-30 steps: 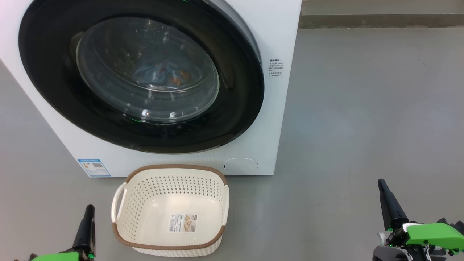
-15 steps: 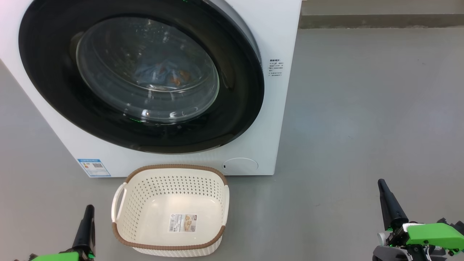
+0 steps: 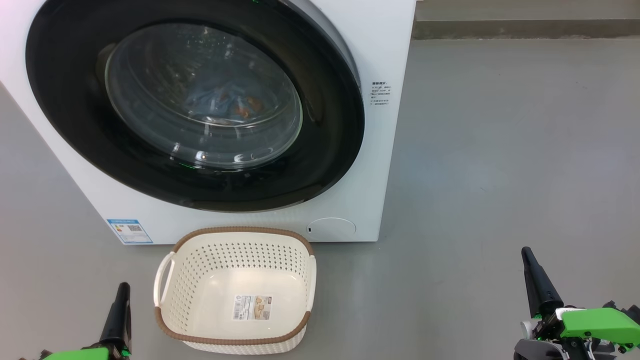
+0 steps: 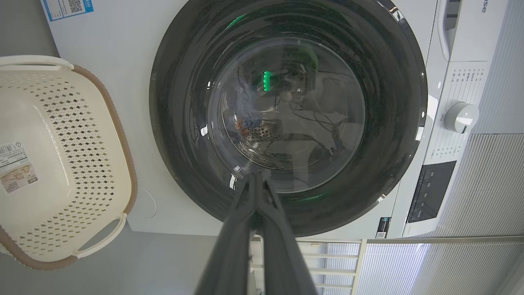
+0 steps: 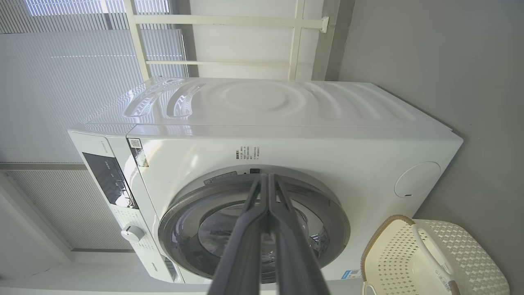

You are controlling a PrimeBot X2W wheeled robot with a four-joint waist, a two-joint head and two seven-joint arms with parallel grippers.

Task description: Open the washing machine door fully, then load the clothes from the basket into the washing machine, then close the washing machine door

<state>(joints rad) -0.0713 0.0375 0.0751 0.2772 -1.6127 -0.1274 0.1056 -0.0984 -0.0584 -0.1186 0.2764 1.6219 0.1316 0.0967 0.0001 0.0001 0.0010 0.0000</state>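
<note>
The white washing machine (image 3: 380, 60) stands ahead, and its round black-ringed door (image 3: 65, 125) lies flat against the front, shut. Through the glass bowl I see the light blue clothes (image 3: 225, 102) with orange prints inside the drum. On the floor in front sits the cream basket (image 3: 235, 250) with a brown rim, holding only its paper label. My left gripper (image 3: 123, 287) is low at the left of the basket, shut with nothing in it. My right gripper (image 3: 526, 252) is off to the right over the floor, also shut and holding nothing. The door (image 4: 184, 135) and basket (image 4: 53, 135) appear in the left wrist view too.
Grey floor (image 3: 500, 150) stretches wide to the right of the machine. A step or ledge (image 3: 525, 27) runs along the far wall. The machine's control panel and knob (image 4: 460, 116) show in the left wrist view, with blinds behind.
</note>
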